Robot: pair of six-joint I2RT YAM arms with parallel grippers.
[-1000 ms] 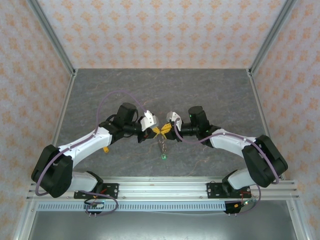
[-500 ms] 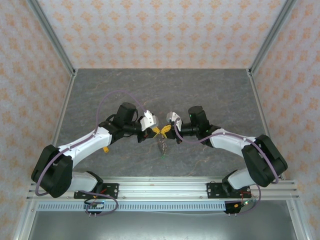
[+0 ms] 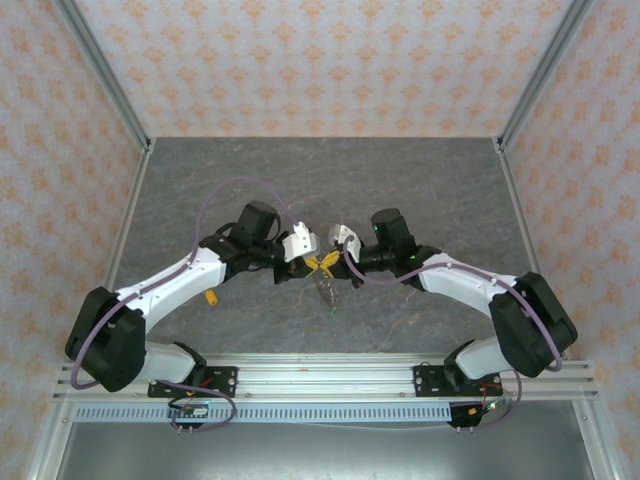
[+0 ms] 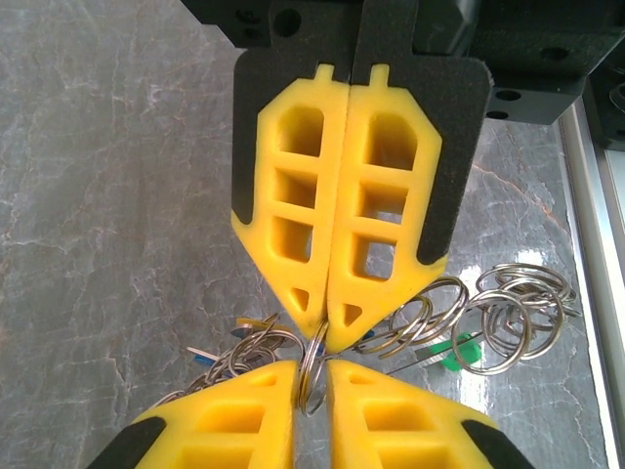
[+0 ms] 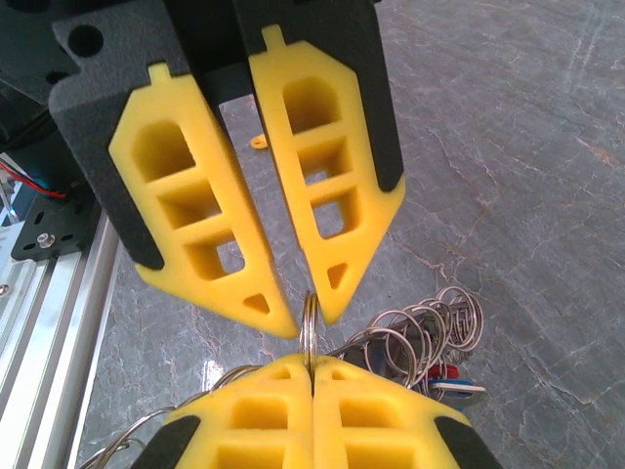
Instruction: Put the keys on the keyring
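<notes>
Above the table's middle my two grippers meet tip to tip. The keyring point(image 5: 309, 327), a silvery split ring, stands on edge between them. My right gripper point(image 5: 311, 363) is shut on its lower part. In the left wrist view my left gripper point(image 4: 312, 376) is slightly open, and the keyring point(image 4: 309, 357) leans on one finger with a gap on the other side. A bunch of linked rings point(image 4: 518, 313) hangs from it, carrying keys: a green one point(image 4: 459, 350), a blue one point(image 4: 205, 357) and a red one point(image 5: 449, 376). From above, the bunch point(image 3: 324, 288) dangles below both grippers point(image 3: 326, 261).
A yellow-orange key point(image 3: 211, 297) lies on the grey marbled table beside the left forearm, and is seen far off as a yellow key point(image 5: 258, 142) in the right wrist view. The aluminium rail point(image 3: 320, 375) runs along the near edge. Patterned walls enclose the other sides.
The right gripper has shut on the keyring. The left jaws have parted a little. Both wrists shifted slightly, and the hanging bunch sits a bit higher.
</notes>
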